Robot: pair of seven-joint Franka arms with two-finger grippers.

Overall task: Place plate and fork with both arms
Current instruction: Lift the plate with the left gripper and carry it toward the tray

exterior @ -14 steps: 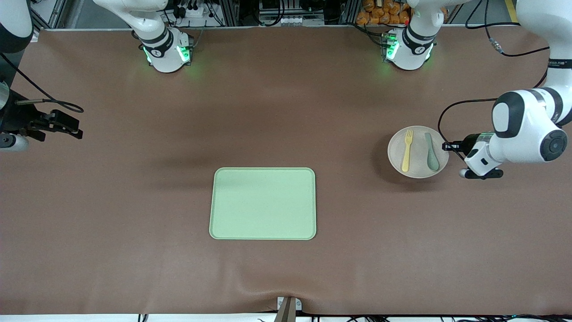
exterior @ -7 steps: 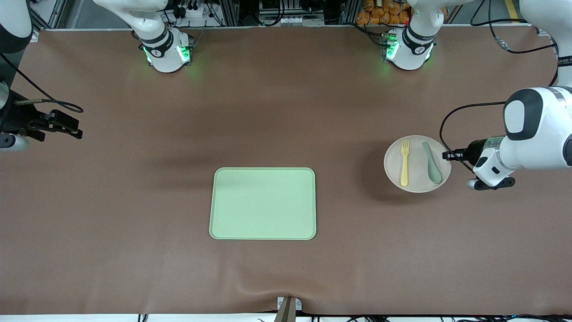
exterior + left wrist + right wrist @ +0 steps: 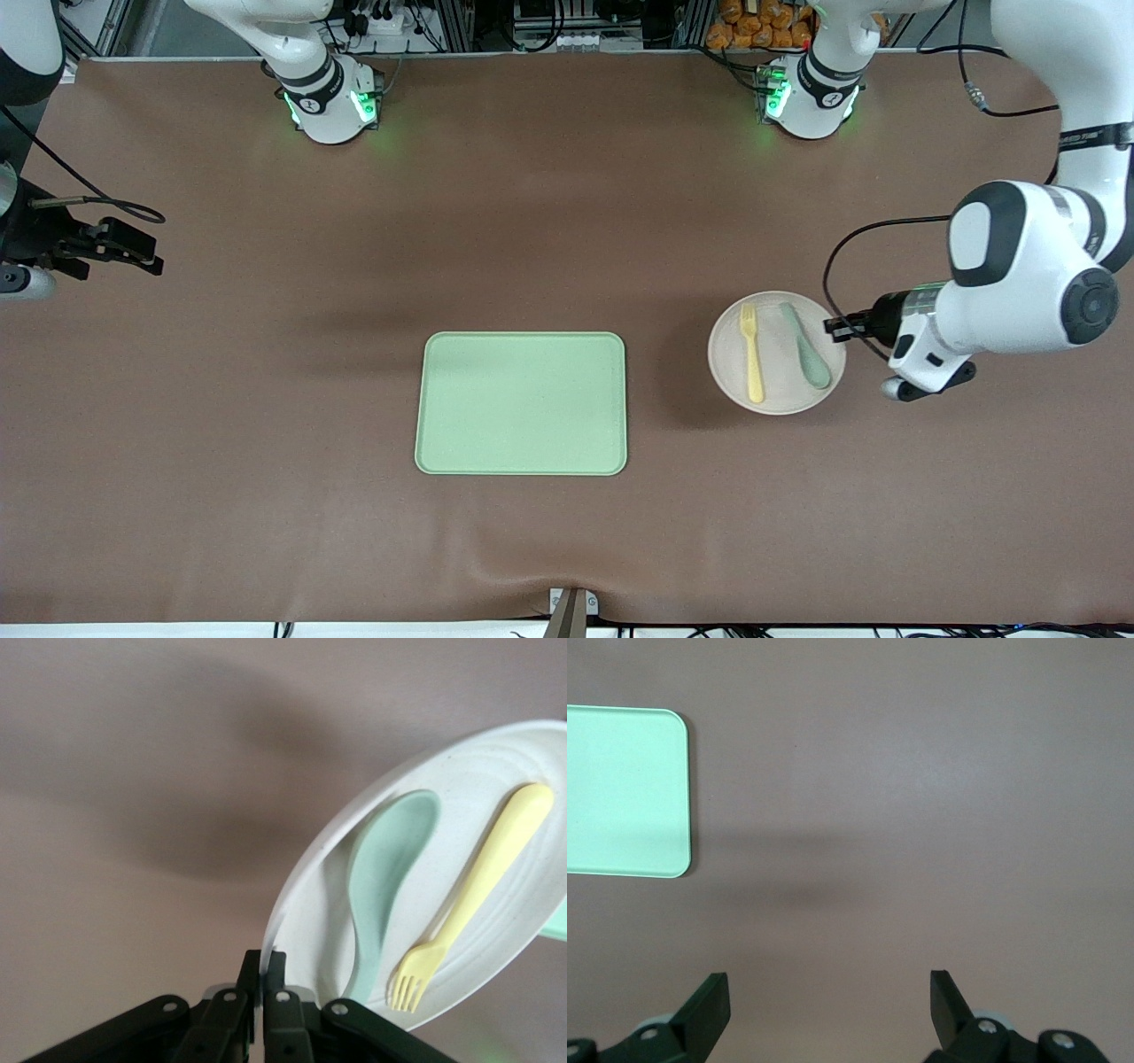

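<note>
Your left tool (image 3: pixel 837 326) is pinched on the rim of the plate (image 3: pixel 776 390), holding it up over the brown counter (image 3: pixel 532 221) toward the left arm's end, with a shadow on the counter below it. In the left wrist view the two fingers (image 3: pixel 264 979) are pressed together on the plate's edge (image 3: pixel 292 904), and the plate sits tilted.

The fork (image 3: pixel 751 353) lies in the plate with its tines pointing toward the arm bases. Beside it in the plate is a grey-green spoon (image 3: pixel 806 358), which lies between the fork and the left tool. In the left wrist view the fork (image 3: pixel 474 895) and the spoon (image 3: pixel 381 886) lie side by side without touching.

The green tray (image 3: pixel 521 403) lies flat on the counter near the middle, well apart from the plate, toward the right arm's end from it.

Your right arm waits at its end of the counter. Its tool (image 3: pixel 115 244) is over the counter's edge, and the right wrist view shows its fingers (image 3: pixel 709 1005) spread wide with nothing between them, and a corner of the tray (image 3: pixel 625 793) on the counter.
</note>
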